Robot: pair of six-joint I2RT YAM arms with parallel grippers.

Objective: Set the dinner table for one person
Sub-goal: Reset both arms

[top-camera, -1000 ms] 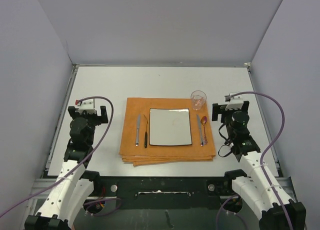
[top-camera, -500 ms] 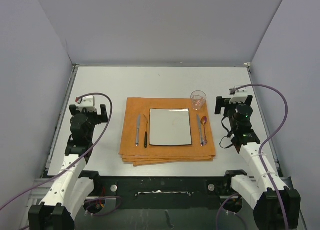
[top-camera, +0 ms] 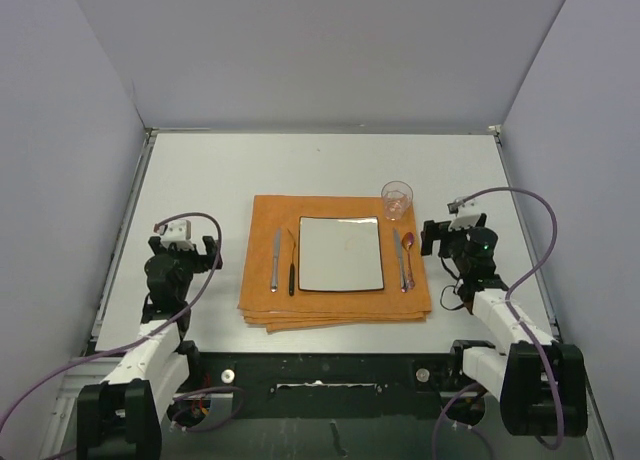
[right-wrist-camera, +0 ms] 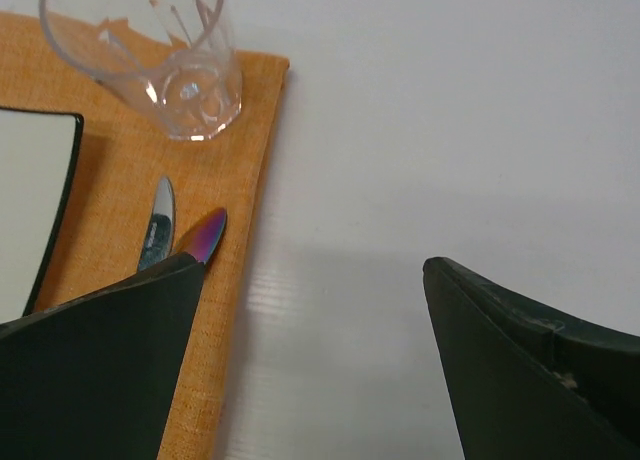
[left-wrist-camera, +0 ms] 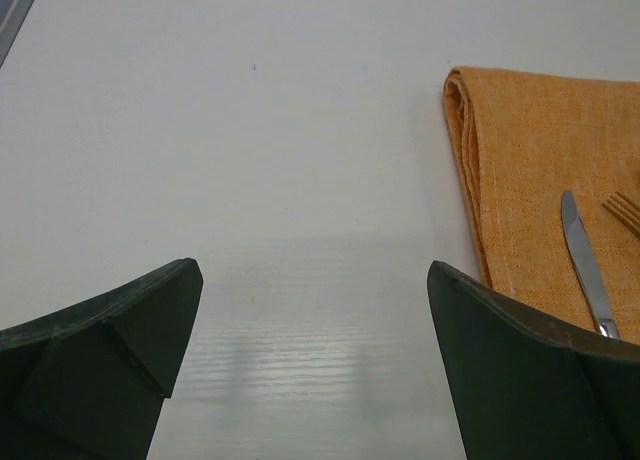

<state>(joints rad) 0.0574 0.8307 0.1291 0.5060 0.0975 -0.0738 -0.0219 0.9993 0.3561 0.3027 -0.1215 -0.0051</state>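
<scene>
The dinner table is a large white tabletop. An orange folded cloth lies at its middle with a square white plate on it. A knife and a fork lie left of the plate. A second knife and a purple-tinted spoon lie right of it. A clear glass stands at the cloth's far right corner. My left gripper is open and empty, left of the cloth. My right gripper is open and empty, right of the spoon.
Grey walls close the table on the left, back and right. The left wrist view shows bare tabletop and the cloth's left edge. The right wrist view shows the glass, the spoon tip and bare tabletop.
Both arms have lowered toward the table. The left gripper moved down and the right gripper moved down and slightly left. Nothing on the cloth has moved.
</scene>
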